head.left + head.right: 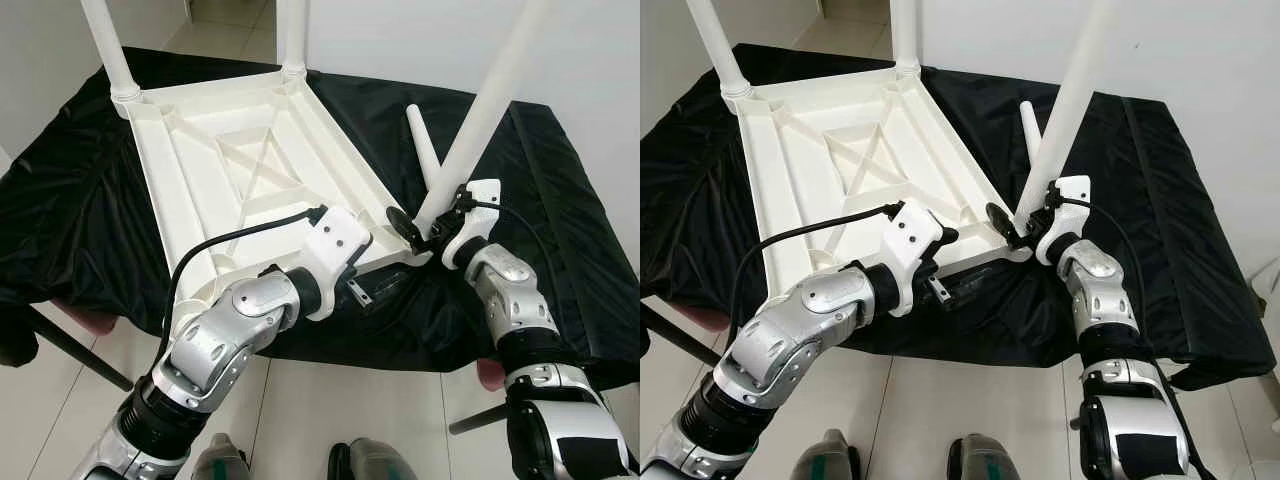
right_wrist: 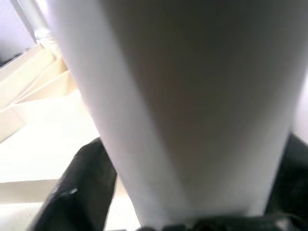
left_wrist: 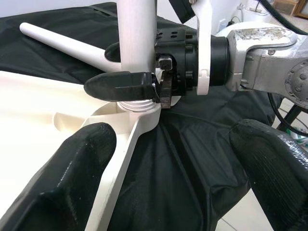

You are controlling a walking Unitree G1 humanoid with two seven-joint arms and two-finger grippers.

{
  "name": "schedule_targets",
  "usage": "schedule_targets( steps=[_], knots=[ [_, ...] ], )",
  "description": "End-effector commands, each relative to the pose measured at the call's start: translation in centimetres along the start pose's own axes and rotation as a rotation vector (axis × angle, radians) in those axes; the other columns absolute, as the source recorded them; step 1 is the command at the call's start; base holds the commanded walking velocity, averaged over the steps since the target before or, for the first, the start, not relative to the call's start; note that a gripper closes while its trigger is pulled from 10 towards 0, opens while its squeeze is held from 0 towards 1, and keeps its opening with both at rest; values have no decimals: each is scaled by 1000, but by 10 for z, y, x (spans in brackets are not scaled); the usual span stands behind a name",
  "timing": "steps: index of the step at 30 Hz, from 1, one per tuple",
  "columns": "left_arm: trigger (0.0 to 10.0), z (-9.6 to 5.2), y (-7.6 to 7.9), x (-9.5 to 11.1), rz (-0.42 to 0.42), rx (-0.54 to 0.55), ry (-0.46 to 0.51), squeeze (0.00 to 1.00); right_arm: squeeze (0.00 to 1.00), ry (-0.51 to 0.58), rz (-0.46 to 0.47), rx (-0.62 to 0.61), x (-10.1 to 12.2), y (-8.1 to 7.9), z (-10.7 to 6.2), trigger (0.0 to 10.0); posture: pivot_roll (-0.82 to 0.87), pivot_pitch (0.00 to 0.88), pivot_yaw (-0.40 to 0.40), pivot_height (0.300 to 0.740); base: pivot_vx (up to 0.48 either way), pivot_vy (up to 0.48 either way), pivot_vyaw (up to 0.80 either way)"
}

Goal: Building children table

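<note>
On the black-draped desk [image 1: 60, 200], the upturned white plastic tabletop [image 1: 250, 170] has two legs fitted. The right gripper [image 3: 144, 86] is open around the third white leg [image 1: 490, 110] at its corner socket; a fourth white leg [image 1: 424, 150] lies loose alongside. The left gripper [image 3: 173, 163] is spread by the tabletop's edge.

Black cloth [image 1: 560, 200] (creased) drapes work table; pale glossy floor tiles [image 1: 330, 410] below; plain white walls [image 1: 400, 40].

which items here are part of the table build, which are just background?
In the job: upturned white tabletop; leg between right claw's open fingers at the near corner socket; two fitted legs; loose leg; left claw, open.

Background: black cloth; tiled floor.
</note>
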State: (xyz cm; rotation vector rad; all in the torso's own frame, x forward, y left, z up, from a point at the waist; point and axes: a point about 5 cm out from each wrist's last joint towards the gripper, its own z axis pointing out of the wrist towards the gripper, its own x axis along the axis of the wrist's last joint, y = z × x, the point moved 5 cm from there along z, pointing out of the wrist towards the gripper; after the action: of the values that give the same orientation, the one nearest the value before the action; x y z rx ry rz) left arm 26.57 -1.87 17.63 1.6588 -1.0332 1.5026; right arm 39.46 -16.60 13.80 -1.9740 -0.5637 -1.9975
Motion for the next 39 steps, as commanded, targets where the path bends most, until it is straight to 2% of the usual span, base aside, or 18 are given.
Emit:
schedule_targets(
  steps=[1,8,16,17,18,19,27,29,31,32,36,38,39],
  knots=[
    [10000,-1,3,1,16,-23,-7,0,0,-14,-19,-4,-1,4,1,0,-26,34,-42,740,0,0,0],
    [10000,-1,4,1,15,-24,-7,0,0,-49,-22,12,-11,6,-2,0,-31,37,-42,740,0,0,0],
    [10000,0,5,1,16,-30,-6,0,0,-37,7,14,-16,8,-5,0,-36,41,-40,740,0,0,0],
    [10000,0,5,1,15,-31,-6,0,0,-32,18,11,-17,7,-5,5098,-36,41,-40,740,0,0,0],
    [10000,0,5,1,14,-31,-6,0,0,-29,22,1,-17,7,-5,5098,-36,41,-40,740,0,0,0],
    [10000,0,5,1,14,-31,-6,0,0,-23,26,-8,-17,6,-4,10000,-37,42,-41,740,0,0,0],
    [10000,0,6,1,11,-32,-5,0,0,-2,49,-56,-11,-4,1,10000,-44,43,-45,740,0,0,0],
    [10000,0,6,1,9,-32,-3,0,0,-18,45,-104,-12,-4,3,10000,-47,43,-46,740,0,0,0],
    [10000,2,6,1,8,-34,0,0,0,-40,83,-234,-13,1,5,10000,-52,40,-50,740,0,0,0],
    [10000,2,6,1,8,-34,0,0,0,-40,83,-234,-13,1,5,10000,-52,40,-50,740,0,0,0],
    [10000,3,7,1,7,-39,2,0,0,-29,140,-417,-15,5,0,10000,-52,34,-54,740,0,0,0],
    [10000,3,7,1,7,-39,2,0,0,-29,140,-417,-15,5,0,10000,-52,34,-54,740,0,0,0],
    [10000,3,7,1,7,-39,1,0,0,-20,145,-455,-14,5,-2,10000,-51,32,-55,740,0,0,0]
  ],
)
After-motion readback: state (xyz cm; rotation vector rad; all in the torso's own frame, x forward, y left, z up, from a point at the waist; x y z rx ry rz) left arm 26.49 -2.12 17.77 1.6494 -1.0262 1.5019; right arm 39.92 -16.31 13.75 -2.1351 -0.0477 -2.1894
